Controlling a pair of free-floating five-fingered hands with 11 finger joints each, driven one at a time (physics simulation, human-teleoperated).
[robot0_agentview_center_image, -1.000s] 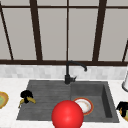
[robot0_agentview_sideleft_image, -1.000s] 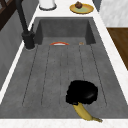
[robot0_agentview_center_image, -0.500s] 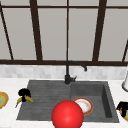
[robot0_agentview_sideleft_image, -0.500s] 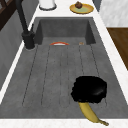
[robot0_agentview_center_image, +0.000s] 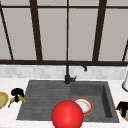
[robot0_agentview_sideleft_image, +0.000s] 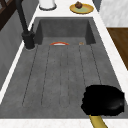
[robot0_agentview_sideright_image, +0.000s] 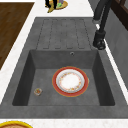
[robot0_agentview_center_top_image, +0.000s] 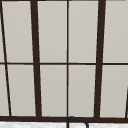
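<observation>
My left hand (robot0_agentview_center_image: 17, 93) is on the white counter left of the sink, curled over a yellow banana (robot0_agentview_center_image: 14, 100) whose ends stick out below it. In the left side view the same hand (robot0_agentview_sideleft_image: 103, 102) sits at the near corner of the drainboard with the banana's end (robot0_agentview_sideleft_image: 96, 122) poking out toward the camera. In the right side view it (robot0_agentview_sideright_image: 48, 3) is at the far end, beside a yellow plate (robot0_agentview_sideright_image: 62, 4). My right hand (robot0_agentview_center_image: 122, 106) hangs at the picture's right edge, over another yellow plate (robot0_agentview_center_image: 125, 114).
A dark grey sink (robot0_agentview_center_image: 106, 97) has a drainboard (robot0_agentview_sideleft_image: 62, 75) on its left and a black faucet (robot0_agentview_center_image: 68, 72) behind. A red-rimmed white plate (robot0_agentview_sideright_image: 70, 81) lies in the basin. A red ball (robot0_agentview_center_image: 67, 115) is at the front, a white jar (robot0_agentview_center_image: 125, 83) at the right.
My left hand has moved left off the drainboard's edge toward the counter, and the banana has moved with it. The right hand has stayed put.
</observation>
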